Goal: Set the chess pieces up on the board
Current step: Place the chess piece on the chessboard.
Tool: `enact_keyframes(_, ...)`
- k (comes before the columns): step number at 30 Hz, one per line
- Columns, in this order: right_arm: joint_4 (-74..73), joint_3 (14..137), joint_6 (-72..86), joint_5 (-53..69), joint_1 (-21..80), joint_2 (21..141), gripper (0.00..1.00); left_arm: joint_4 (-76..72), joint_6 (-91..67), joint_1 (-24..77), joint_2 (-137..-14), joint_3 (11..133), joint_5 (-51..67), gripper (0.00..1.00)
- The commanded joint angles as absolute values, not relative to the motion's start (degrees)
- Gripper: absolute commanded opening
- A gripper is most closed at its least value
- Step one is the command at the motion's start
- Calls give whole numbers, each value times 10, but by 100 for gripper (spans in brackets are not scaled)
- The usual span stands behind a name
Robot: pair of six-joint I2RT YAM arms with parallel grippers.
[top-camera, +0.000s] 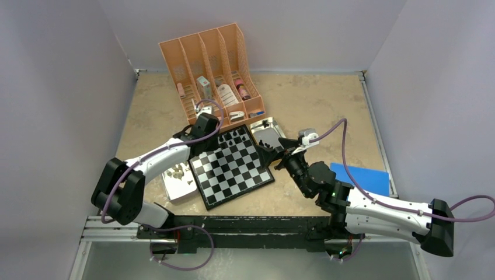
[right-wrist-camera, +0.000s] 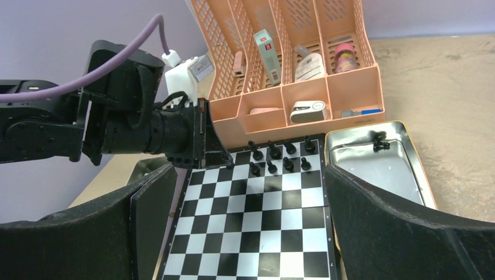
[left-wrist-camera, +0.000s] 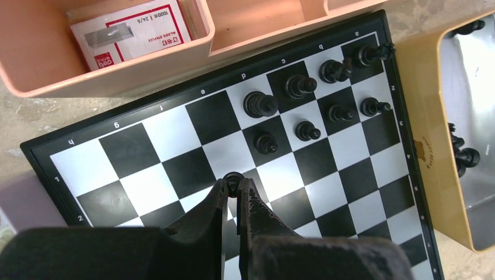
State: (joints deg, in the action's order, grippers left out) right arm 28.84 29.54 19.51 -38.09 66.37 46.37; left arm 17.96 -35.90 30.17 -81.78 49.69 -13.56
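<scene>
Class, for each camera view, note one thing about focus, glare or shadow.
Top external: even, soft light, faint shadows on the table. Left wrist: the board is sharp, while the left gripper, pinching a black piece, is dark and blurred up close. Right wrist: the metal tray shows a pale sheen; the right gripper looms dark.

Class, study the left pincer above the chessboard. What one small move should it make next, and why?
Probably lower the left pincer to set its black piece down on the board. The pincer is shut on that piece near the free square beside the four black pawns, which stand in front of four bigger black pieces. The pawn row seems to continue there.
</scene>
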Motion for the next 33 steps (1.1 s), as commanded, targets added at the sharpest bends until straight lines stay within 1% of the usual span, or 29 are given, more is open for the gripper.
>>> enact_keyframes(1,305,295,199,-402,664,459,99,124,-341,305,-835,485,-156,0)
enact_keyframes(26,310,299,193,-411,664,486,99,107,-333,307,-880,477,-150,0)
enact_keyframes(33,311,301,193,-412,664,491,99,109,-333,308,-883,477,-154,3)
